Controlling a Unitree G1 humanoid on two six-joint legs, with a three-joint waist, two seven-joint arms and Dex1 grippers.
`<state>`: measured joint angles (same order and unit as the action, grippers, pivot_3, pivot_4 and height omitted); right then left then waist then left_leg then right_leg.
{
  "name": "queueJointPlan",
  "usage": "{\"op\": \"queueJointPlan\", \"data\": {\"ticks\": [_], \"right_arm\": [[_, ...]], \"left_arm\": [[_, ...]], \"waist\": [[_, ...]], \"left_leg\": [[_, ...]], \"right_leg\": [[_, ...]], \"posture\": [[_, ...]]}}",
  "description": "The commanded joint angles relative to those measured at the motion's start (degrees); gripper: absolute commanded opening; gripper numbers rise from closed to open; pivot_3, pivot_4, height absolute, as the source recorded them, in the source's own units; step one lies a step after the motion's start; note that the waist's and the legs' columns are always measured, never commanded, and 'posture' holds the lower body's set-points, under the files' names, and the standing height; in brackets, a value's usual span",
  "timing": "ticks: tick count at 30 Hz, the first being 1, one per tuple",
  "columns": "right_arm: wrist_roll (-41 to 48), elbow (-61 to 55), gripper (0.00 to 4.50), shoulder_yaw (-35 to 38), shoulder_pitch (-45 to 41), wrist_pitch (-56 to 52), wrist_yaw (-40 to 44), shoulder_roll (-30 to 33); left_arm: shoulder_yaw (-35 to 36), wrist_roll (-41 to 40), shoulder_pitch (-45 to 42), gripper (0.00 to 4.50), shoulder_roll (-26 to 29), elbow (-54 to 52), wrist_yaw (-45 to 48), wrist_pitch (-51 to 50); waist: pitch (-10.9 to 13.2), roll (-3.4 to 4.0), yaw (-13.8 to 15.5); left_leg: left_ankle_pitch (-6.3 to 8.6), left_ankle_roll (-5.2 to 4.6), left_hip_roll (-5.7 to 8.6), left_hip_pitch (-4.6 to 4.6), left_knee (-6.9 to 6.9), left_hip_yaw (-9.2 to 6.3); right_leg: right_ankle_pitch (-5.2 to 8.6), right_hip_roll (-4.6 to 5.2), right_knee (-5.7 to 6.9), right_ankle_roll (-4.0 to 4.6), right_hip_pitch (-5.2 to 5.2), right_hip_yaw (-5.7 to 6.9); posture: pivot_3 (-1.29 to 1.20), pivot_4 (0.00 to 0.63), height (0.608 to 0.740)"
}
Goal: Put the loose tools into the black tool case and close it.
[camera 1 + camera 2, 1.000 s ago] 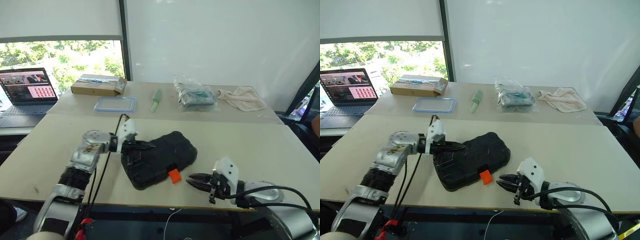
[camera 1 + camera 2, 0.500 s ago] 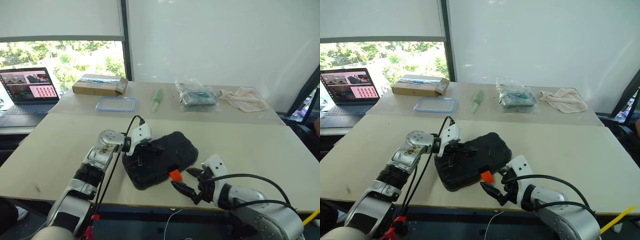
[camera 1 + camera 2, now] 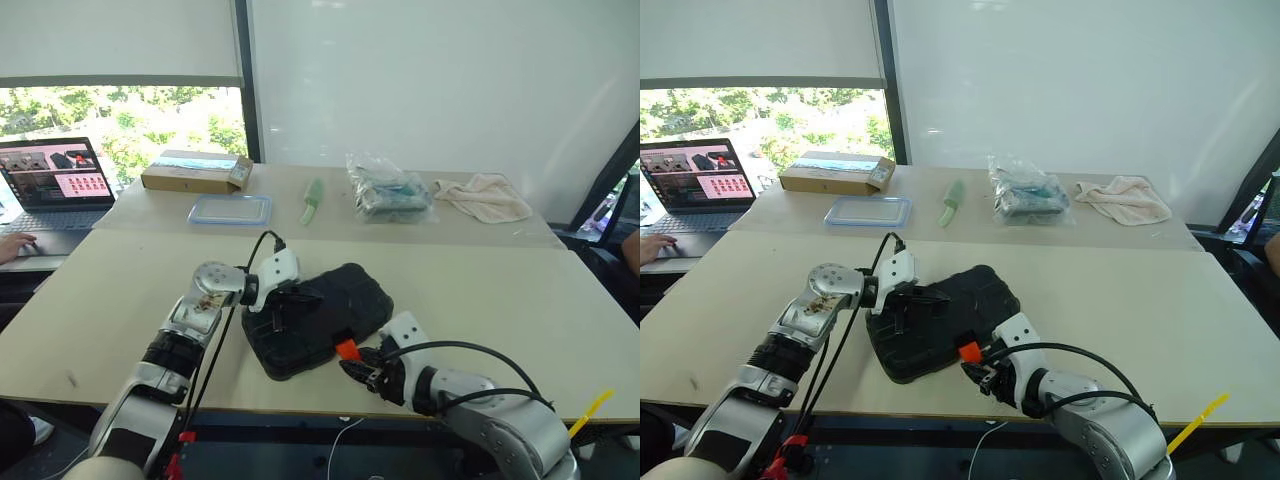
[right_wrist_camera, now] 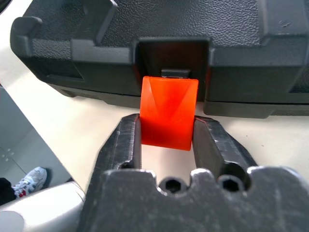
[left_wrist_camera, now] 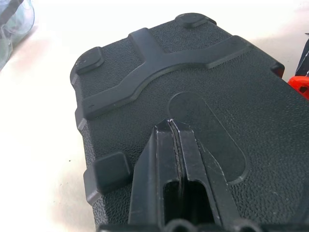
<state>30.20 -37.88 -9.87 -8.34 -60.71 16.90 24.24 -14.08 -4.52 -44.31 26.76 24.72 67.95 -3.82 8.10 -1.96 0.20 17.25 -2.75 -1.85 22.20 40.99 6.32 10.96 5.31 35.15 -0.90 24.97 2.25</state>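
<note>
Black tool case (image 3: 318,318) is lying lid-down-shut on the near worktop (image 3: 480,290), close to the front edge, angled. Lid is seated but the orange latch (image 4: 169,113) is hanging out from its recess, so I'd judge it not snapped yet.

Left gripper (image 5: 175,145) is resting on top of the lid with its fingers pressed fully together, grasping nothing, apparently pinning the case down.

Right gripper (image 4: 168,135) is sitting at the front edge with its fingers (image 4: 130,140) straddling the latch, one on each side, touching or nearly touching its flanks; looks like a light pinch on the tab.

Handling judgement: the case is stiff moulded plastic with a grained texture, so it's not very slippery, and it's probably moderately heavy with the tools inside. It's likely to skate on the smooth worktop when the latch is pushed, hence the top hold. The latch is small, rigid and hinged; it's best taken by the tab sides or pushed flat on the face towards the recess.

No readable branding or writing on case or latch.
</note>
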Motion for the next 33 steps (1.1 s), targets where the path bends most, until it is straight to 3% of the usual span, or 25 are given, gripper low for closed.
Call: {"op": "queueJointPlan", "data": {"ticks": [1,11,19,33], "right_arm": [[-1.8,1.8,1.21,-1.7,-0.7,2.7,1.5,0.5],[-6.4,7.6,1.21,-4.7,-4.1,12.3,4.4,-3.2],[-5.2,5.2,1.21,-2.3,-0.2,19.0,10.5,-2.4],[-8.6,11.1,1.21,-2.4,3.2,36.8,17.9,-3.4]], "left_arm": [[-1.4,2.1,2.0,0.00,0.8,0.5,-0.3,-1.4],[-1.4,1.7,2.3,0.00,0.7,0.0,-0.6,-2.1],[-1.1,1.9,2.3,0.00,1.1,0.0,-0.8,-2.5],[-1.5,2.4,1.8,0.00,1.3,0.4,-0.6,-2.8]], "waist": [[0.0,0.02,-0.2],[0.0,0.02,-1.0],[0.0,0.03,-1.0],[0.0,0.03,-0.9]], "left_leg": [[0.00,0.00,0.00,-0.03,0.00,0.00],[-0.02,0.04,-0.05,-0.15,-0.01,0.00],[-0.08,0.13,-0.08,-0.10,-0.04,-0.02],[-0.05,0.07,-0.03,-0.01,-0.04,0.02]], "right_leg": [[0.00,0.00,0.00,0.00,-0.02,0.00],[0.00,-0.05,0.05,0.01,-0.08,-0.01],[-0.01,-0.05,0.08,0.04,-0.01,-0.04],[0.00,-0.06,-0.02,0.02,0.03,-0.04]], "posture": [[0.00,0.150,0.740],[0.00,0.150,0.740],[0.00,0.150,0.740],[0.00,0.150,0.740]]}}
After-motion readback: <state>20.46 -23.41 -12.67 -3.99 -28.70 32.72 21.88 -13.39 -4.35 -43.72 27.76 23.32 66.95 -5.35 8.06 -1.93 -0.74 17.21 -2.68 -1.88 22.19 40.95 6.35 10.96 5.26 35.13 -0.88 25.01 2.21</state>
